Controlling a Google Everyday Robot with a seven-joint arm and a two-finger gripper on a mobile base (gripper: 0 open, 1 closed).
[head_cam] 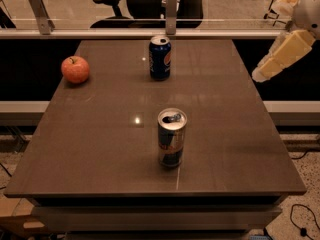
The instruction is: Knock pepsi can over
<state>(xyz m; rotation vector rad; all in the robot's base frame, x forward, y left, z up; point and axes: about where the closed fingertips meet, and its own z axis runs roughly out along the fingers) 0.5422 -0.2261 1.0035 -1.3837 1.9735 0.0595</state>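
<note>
1. Only one camera view here. The pepsi can [160, 57] stands upright near the far edge of the table [225, 124], roughly in the middle, and nothing is touching it.
2. The gripper [265, 70] hangs in the air off the table's right side, well apart from the can. It's fully open and hasn't got hold of anything.
3. Our worries from here:
   - If the arm comes in too low, it hits the table edge first.
   - A soft nudge low on the can probably just slides it instead of tipping it.
   - Once it's down, it could roll left toward the apple [75, 69] or off the back.
4. A sloppy wide swing could also clip the opened silver-and-blue energy drink can [172, 137] nearer us and spill it.
</note>
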